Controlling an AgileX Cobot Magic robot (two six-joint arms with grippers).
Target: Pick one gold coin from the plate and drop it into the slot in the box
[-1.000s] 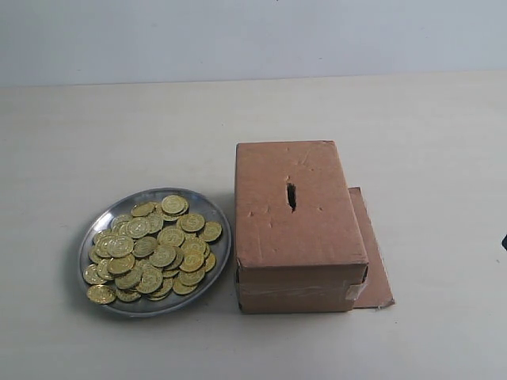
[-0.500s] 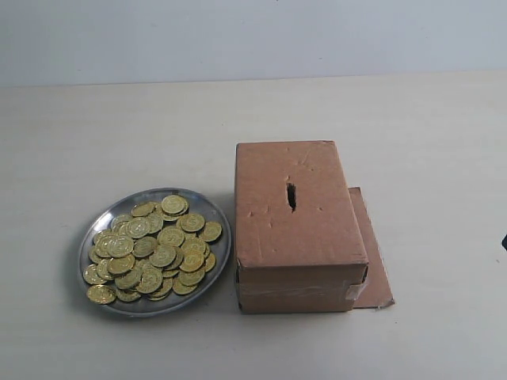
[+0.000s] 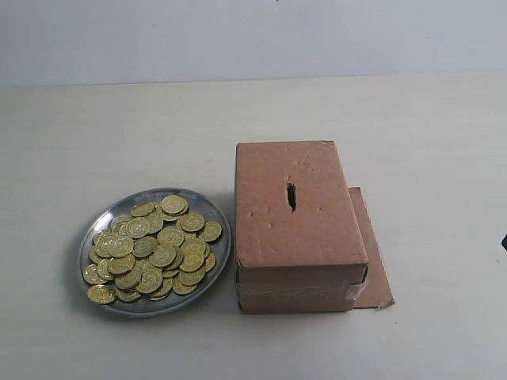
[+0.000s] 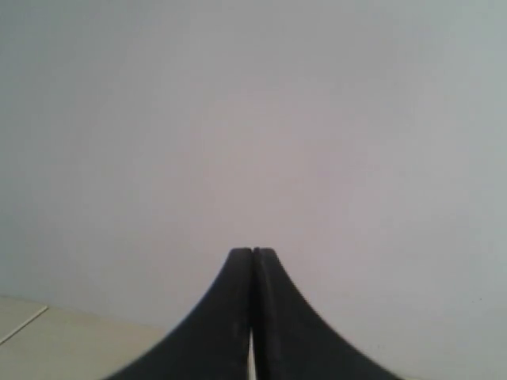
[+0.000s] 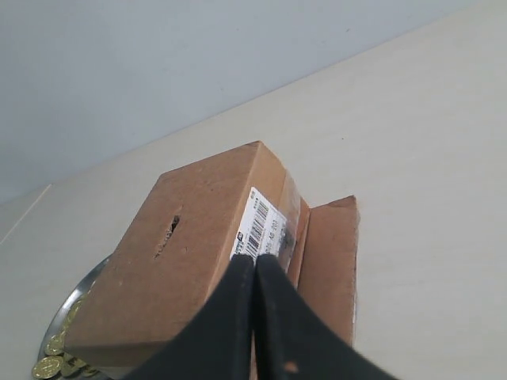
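A round silver-grey plate [image 3: 208, 207] heaped with several gold coins [image 3: 150, 248] lies on the table's left. Right of it stands the brown cardboard box [image 3: 297, 226], its dark slot [image 3: 291, 195] in the top face. In the right wrist view the box [image 5: 190, 253], its slot [image 5: 172, 229] and the plate's edge [image 5: 63, 305] with a few coins [image 5: 49, 366] show beyond my right gripper [image 5: 255, 260], which is shut and empty, off to the box's labelled side. My left gripper [image 4: 253, 253] is shut, facing a blank wall. Only a dark tip of an arm [image 3: 504, 242] shows in the exterior view.
A flat cardboard sheet [image 3: 372, 261] lies under and to the right of the box. A white barcode label [image 5: 259, 224] is stuck on the box's side. The pale table [image 3: 119, 134] runs back to a light wall.
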